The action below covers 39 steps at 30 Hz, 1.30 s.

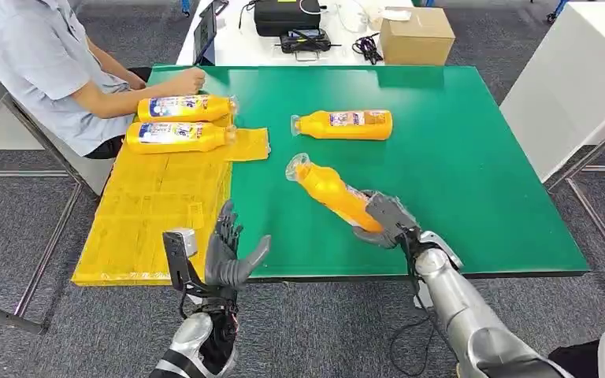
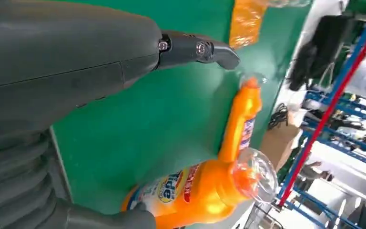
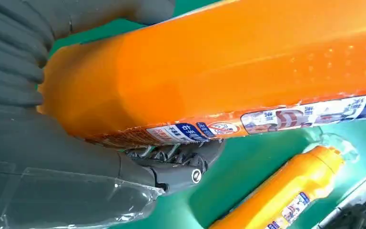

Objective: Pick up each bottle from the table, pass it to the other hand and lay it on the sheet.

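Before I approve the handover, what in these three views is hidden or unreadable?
- Held bottle: its base is covered by the right hand in the head view, and the right wrist view cuts its neck off at the frame edge.
- Label text on the two bottles on the yellow sheet is too small to read.
- Left hand: the left wrist view shows mostly its grey cover.
- The person's hand rests just behind the far sheet bottle; whether it touches is unclear.

Glossy orange plastic bottle (image 1: pixel 332 194) with a clear cap, matt green table (image 1: pixel 473 157), crinkled yellow sheet (image 1: pixel 154 209).
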Available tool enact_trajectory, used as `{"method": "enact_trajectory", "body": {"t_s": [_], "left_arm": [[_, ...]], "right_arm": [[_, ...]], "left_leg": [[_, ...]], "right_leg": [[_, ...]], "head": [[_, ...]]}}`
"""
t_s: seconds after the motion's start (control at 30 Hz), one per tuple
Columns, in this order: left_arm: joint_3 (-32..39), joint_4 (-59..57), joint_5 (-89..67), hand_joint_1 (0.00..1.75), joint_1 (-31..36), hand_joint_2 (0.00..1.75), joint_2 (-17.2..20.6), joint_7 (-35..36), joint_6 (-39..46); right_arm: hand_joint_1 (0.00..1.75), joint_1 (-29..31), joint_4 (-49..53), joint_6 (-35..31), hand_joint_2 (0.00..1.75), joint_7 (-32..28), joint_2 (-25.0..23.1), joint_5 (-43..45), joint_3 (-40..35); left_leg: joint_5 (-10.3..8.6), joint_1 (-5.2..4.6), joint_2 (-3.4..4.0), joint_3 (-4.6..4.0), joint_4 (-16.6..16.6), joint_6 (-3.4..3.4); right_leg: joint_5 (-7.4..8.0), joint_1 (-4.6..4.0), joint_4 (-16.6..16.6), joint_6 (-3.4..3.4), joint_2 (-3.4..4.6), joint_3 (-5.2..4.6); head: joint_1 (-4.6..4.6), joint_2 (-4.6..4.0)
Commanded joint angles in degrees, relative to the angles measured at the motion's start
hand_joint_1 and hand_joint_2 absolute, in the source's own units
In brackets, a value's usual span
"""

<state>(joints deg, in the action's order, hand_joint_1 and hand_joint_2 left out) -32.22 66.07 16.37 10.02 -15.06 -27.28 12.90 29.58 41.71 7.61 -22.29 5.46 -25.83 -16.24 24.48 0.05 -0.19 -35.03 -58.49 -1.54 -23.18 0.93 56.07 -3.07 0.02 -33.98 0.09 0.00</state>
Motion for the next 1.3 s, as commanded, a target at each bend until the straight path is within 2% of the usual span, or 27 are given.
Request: {"method": "enact_trajectory", "body": {"t_s": [0.03,0.17,0.27,0.37,0.47,0.77,0.83,0.87,1.13,1.3], "left_arm": [[-0.2,-3.0,0.9,0.00,1.2,1.75,0.9,0.4,-0.3],[-0.2,-3.0,0.9,0.00,1.2,1.75,0.9,0.4,-0.3],[-1.1,-2.1,3.0,0.00,0.9,1.75,1.7,1.1,-1.2],[-2.5,-0.9,2.9,0.00,1.1,1.75,2.5,0.9,-2.5],[-4.3,0.8,-2.1,0.00,1.4,1.75,2.8,-2.5,0.0],[-4.4,1.2,-1.9,0.00,2.1,1.75,2.5,-1.6,-1.4],[-4.4,1.2,-1.8,0.00,2.2,1.75,2.5,-1.6,-1.7],[-4.4,1.2,-1.8,0.00,2.2,1.75,2.5,-1.6,-1.8],[-2.2,0.2,0.6,0.00,2.6,1.75,1.7,-1.5,-1.9],[-0.2,-2.1,3.1,0.00,3.4,1.75,0.8,-2.4,-1.9]], "right_arm": [[1.75,-1.3,3.9,-0.2,1.75,0.6,0.1,0.6,-0.5],[1.75,-1.3,3.9,-0.2,1.75,0.6,0.1,0.6,-0.5],[1.75,-2.0,7.7,-5.9,1.75,0.6,-0.7,0.6,-1.3],[1.75,-2.2,9.6,-7.5,1.75,2.1,-1.8,-1.1,-3.3],[1.75,-2.0,7.2,-8.8,1.75,3.0,-2.7,-2.0,-5.4],[1.75,0.4,1.5,-14.0,1.75,1.5,-6.2,-5.7,-8.6],[1.75,0.7,1.4,-14.4,1.75,1.4,-6.9,-6.1,-9.1],[1.75,0.7,1.4,-14.5,1.75,1.5,-7.1,-6.1,-9.2],[1.75,-0.4,2.9,-14.9,1.75,0.1,-10.3,-6.7,-11.8],[1.75,-1.9,8.2,-12.7,1.75,-2.5,-12.1,-2.3,-12.9]], "left_leg": [[0.09,0.02,0.01,0.15,0.1,0.09],[0.04,0.01,-0.06,-0.11,0.0,0.05],[0.09,-0.01,-0.01,-0.06,0.0,0.08],[0.11,-0.03,0.11,-0.09,0.0,0.11],[0.09,0.00,0.09,-0.19,0.0,0.09],[0.07,0.00,0.07,-0.17,0.0,0.07],[0.16,0.04,0.12,0.05,0.0,0.13],[0.06,-0.01,0.10,-0.22,0.0,0.07],[0.10,0.03,0.12,-0.14,0.0,0.10],[0.04,0.00,-0.03,-0.25,0.0,0.07]], "right_leg": [[-0.09,-0.03,0.0,0.14,0.00,0.14],[-0.04,-0.01,0.0,0.08,-0.03,-0.07],[-0.08,0.00,0.0,0.14,0.01,-0.05],[-0.08,0.01,0.0,0.16,0.13,-0.12],[-0.04,-0.01,0.0,0.13,0.12,-0.19],[-0.03,-0.01,0.0,0.12,0.10,-0.19],[-0.10,-0.05,0.0,0.22,0.13,0.04],[-0.02,0.01,0.0,0.11,0.13,-0.24],[-0.05,-0.04,0.0,0.16,0.15,-0.16],[-0.06,0.00,0.0,0.12,-0.01,-0.26]], "head": [[0.00,0.00],[0.00,0.00],[0.00,0.00],[0.00,0.00],[-0.02,0.00],[0.00,0.00],[0.00,0.00],[0.00,0.00],[0.00,0.00],[0.00,0.00]]}}
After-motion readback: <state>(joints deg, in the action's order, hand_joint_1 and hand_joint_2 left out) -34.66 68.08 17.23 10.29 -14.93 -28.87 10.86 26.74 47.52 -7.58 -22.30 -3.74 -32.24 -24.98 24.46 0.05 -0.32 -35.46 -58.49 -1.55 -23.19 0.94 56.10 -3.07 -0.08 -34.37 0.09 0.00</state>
